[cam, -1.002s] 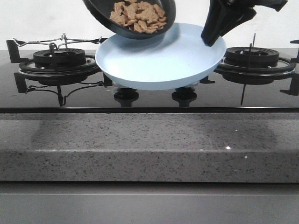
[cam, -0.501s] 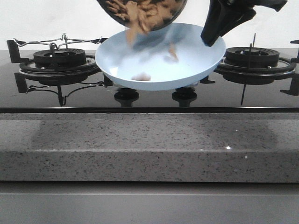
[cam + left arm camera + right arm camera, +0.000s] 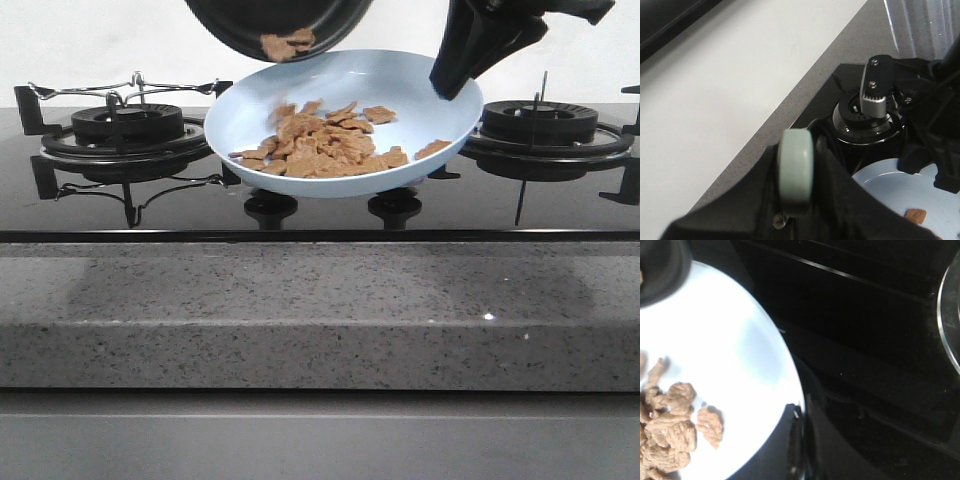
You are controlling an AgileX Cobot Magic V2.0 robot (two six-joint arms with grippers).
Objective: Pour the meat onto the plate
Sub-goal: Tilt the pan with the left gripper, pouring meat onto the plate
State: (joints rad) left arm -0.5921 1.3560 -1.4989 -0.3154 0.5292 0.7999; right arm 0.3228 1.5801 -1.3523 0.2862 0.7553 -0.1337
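The pale-blue plate [image 3: 430, 112] hangs tilted over the hob's middle, its right rim pinched by my right gripper [image 3: 452, 82], which is shut on it. In the right wrist view the gripper [image 3: 801, 415] straddles the rim of the plate [image 3: 740, 340]. A heap of light-brown meat [image 3: 325, 150] lies in the plate's lower half; the same meat [image 3: 670, 432] shows in that view. Above the plate's left side the black pan [image 3: 240, 20] is steeply tipped, with a few pieces of meat [image 3: 285, 43] at its lip. My left gripper [image 3: 796, 165] is shut on the pan's pale-green handle [image 3: 796, 172].
A black glass hob carries a left burner with wire grate [image 3: 125, 130] and a right burner [image 3: 540, 125]. Two knobs [image 3: 270, 205] [image 3: 395, 205] sit under the plate. A speckled grey stone counter edge [image 3: 320, 310] runs along the front.
The pan has tipped further and most of the meat has dropped from it onto the plate. The plate and the right gripper have stayed where they were.
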